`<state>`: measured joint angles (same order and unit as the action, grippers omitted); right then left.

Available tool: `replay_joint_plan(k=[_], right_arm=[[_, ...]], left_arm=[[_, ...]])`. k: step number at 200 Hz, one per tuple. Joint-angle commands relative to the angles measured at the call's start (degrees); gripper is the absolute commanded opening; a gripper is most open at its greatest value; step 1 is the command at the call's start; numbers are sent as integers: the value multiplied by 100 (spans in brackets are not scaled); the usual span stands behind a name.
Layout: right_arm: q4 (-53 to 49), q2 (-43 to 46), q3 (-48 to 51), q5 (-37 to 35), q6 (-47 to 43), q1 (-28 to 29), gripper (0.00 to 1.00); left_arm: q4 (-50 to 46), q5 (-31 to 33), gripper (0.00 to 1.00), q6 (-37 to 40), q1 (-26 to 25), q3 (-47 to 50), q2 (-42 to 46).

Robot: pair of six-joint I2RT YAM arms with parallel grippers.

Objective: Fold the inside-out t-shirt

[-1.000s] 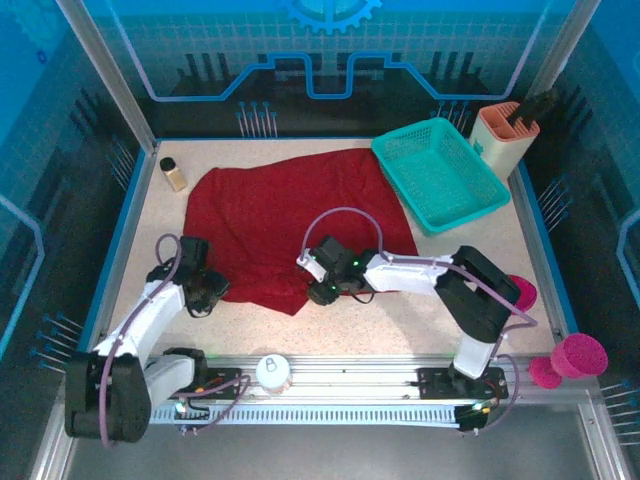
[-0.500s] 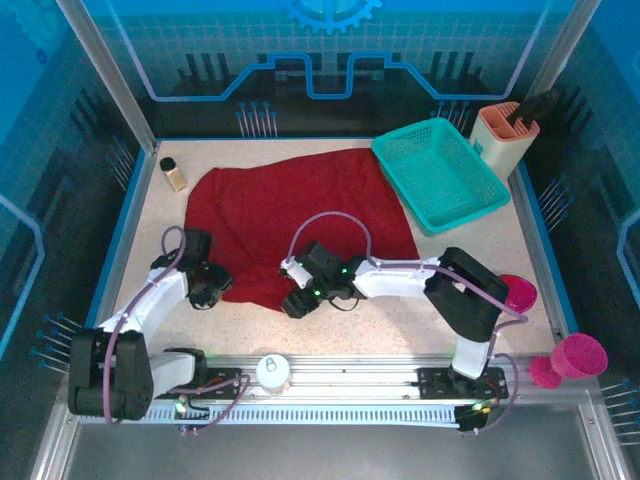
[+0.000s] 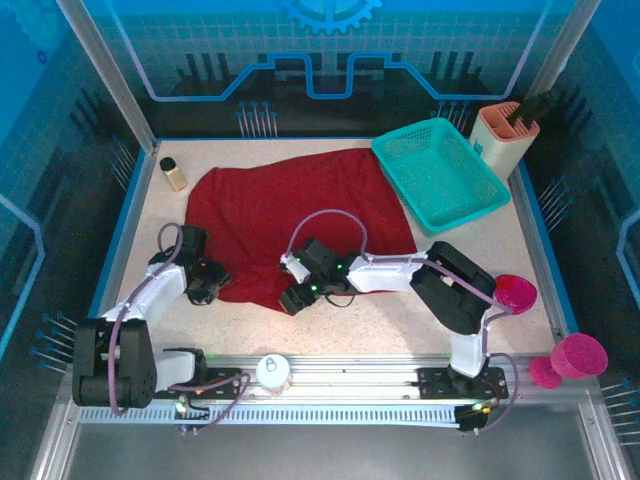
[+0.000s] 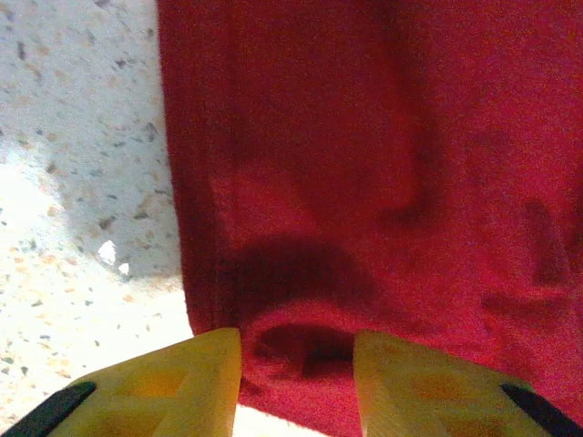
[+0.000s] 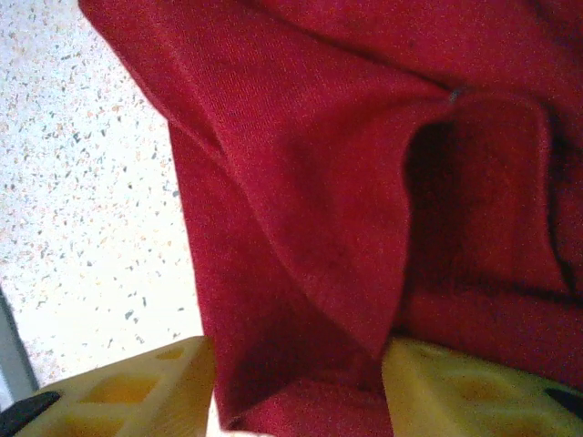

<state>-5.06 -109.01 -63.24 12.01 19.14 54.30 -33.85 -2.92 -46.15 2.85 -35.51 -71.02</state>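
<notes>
The inside-out t-shirt [image 3: 290, 210], dark red, lies spread on the speckled table [image 3: 400, 320], its far right part tucked under the teal basket. My left gripper [image 3: 207, 287] sits at the shirt's near left edge. In the left wrist view its yellow fingers [image 4: 173, 382] stand apart, with a small pucker of the hem [image 4: 301, 346] between them. My right gripper [image 3: 297, 298] is at the shirt's near corner. Its fingers [image 5: 455, 387] are also apart, and a raised fold of the shirt [image 5: 310, 273] fills the gap.
A teal mesh basket [image 3: 440, 175] stands at the back right, with a tan holder [image 3: 505, 135] beside it. A small bottle [image 3: 173, 173] is at the back left. Pink cups [image 3: 515, 292] [image 3: 580, 355] sit at the right edge. A white round piece [image 3: 272, 370] rests on the front rail.
My right gripper has slid left along the shirt's near edge to its corner. My left gripper has crept slightly forward and right onto the hem, its jaws a little wider.
</notes>
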Motion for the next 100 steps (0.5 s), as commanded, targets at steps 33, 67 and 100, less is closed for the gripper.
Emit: replay_joint_plan(k=[33,67,100], right_arm=[[40,5,-237,-7,-315,92,5],[237,543,-59,923,-361,255,0],[1005,512,-70,1783,26,554,0]], left_arm=[[160,-134,38,65,180,-101,-353],[65,-91,39,69,344,-215,-395],[12,-59,39,63,524,-340,-392]])
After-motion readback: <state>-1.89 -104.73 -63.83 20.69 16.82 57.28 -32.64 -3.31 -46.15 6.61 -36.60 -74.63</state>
